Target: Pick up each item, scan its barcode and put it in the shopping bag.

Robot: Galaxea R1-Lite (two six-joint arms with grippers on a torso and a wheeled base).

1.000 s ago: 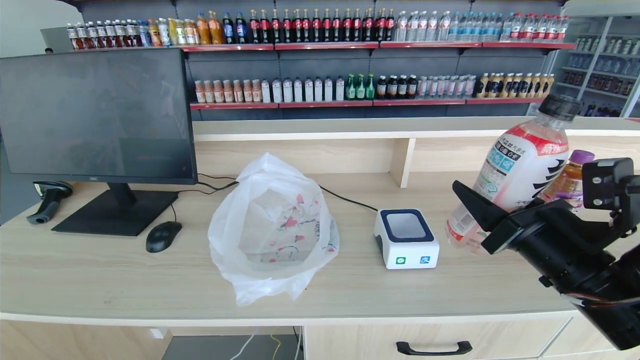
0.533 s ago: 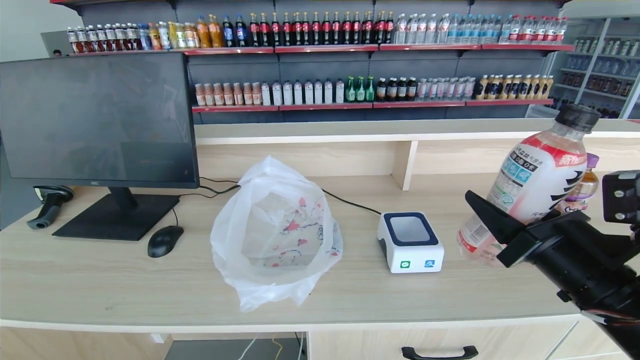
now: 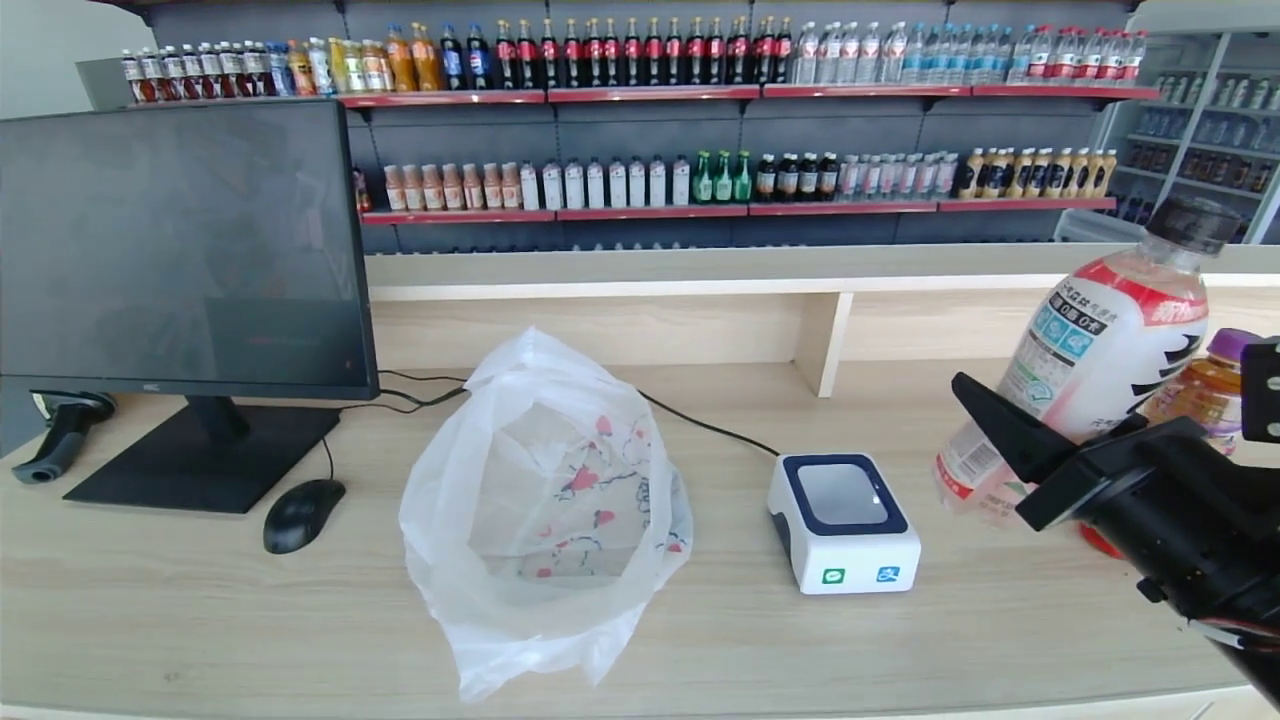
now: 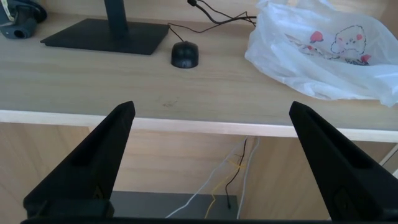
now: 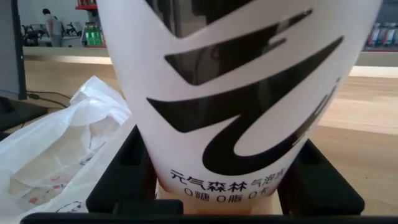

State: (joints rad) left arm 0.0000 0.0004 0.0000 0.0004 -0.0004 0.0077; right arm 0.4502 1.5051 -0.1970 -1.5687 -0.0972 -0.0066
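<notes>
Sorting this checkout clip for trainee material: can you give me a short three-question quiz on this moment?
1. True or false: the bottle held by the right gripper is already inside the shopping bag.
2. On the left gripper, the jaws stand: A) open and empty, B) shut on a bottle, C) shut on the bag.
3. What sits between the bag and the held bottle?
Key: 1 false; 2 A; 3 the scanner.

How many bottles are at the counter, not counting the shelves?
2: a white bottle in the right gripper, and an orange bottle standing behind it. Others may be hidden.
</notes>
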